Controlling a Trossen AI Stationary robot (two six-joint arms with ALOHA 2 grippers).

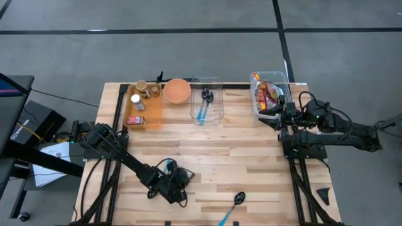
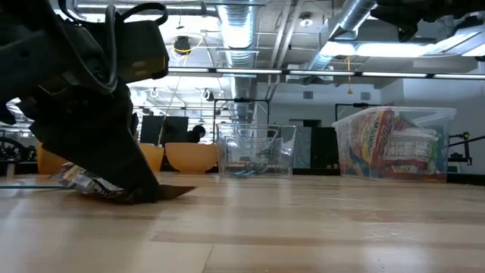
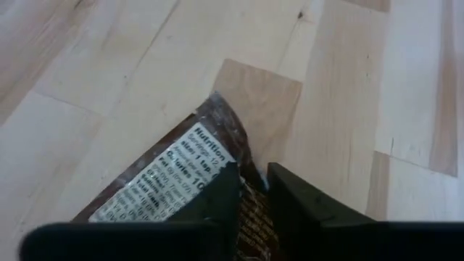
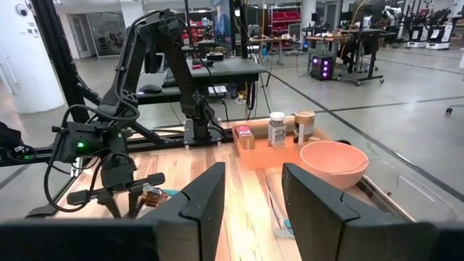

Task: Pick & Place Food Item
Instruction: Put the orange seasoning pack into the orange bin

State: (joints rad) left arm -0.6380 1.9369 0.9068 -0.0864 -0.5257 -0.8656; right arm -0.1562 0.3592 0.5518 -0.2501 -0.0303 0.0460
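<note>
A brown food packet (image 3: pixel 174 181) with a white nutrition label lies flat on the wooden table (image 1: pixel 251 157), near its front edge and left of the middle. My left gripper (image 3: pixel 252 174) slants down onto the packet's one end and is still closing on it. In the low view the packet (image 2: pixel 91 183) shows beneath the dark left gripper (image 2: pixel 114 152). My right gripper (image 4: pixel 250 196) hovers level at the table's right side, open, with nothing between its fingers. A clear bin (image 1: pixel 270 94) with snack packs stands at the far right. My left gripper has the packet's brown end edge (image 3: pixel 250 196) between its two fingers, not yet pinched. The fingers come slanting down from above. The packet lies on the table, its label side up.
A black spoon with a blue handle (image 1: pixel 235 204) lies near the front edge, right of the left gripper. At the back stand an orange tray (image 1: pixel 143 107) with jars, an orange bowl (image 1: pixel 177 91) and a clear container (image 1: pixel 206 100) with spoons.
</note>
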